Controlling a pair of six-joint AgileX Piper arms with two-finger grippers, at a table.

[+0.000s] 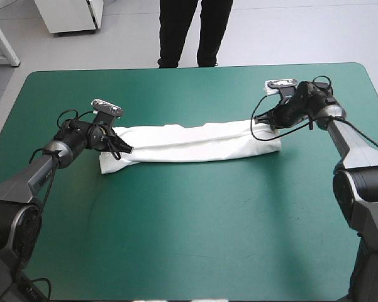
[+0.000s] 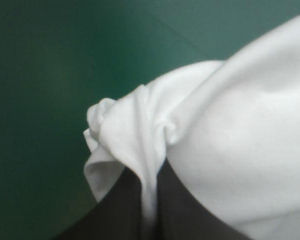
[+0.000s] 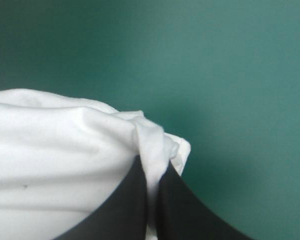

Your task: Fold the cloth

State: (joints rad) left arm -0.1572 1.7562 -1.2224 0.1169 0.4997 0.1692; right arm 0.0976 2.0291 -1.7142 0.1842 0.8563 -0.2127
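T-shirt (image 1: 195,143), a long folded band, pinched at its ends by left end effector (image 2: 150,177) and right end effector (image 3: 150,172).

T-shirt (image 2: 229,150) — cropped in wrist views, blurred

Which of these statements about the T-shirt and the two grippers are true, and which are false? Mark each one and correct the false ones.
1. The T-shirt stretches as a long white band between the two grippers. True.
2. The left gripper is open and clear of the T-shirt. False: it is shut on one end of it.
3. The right gripper pinches the other end of the T-shirt. True.
4. The T-shirt hangs over the near edge of the table. False: it lies across the middle, wholly on the teal-green cover.
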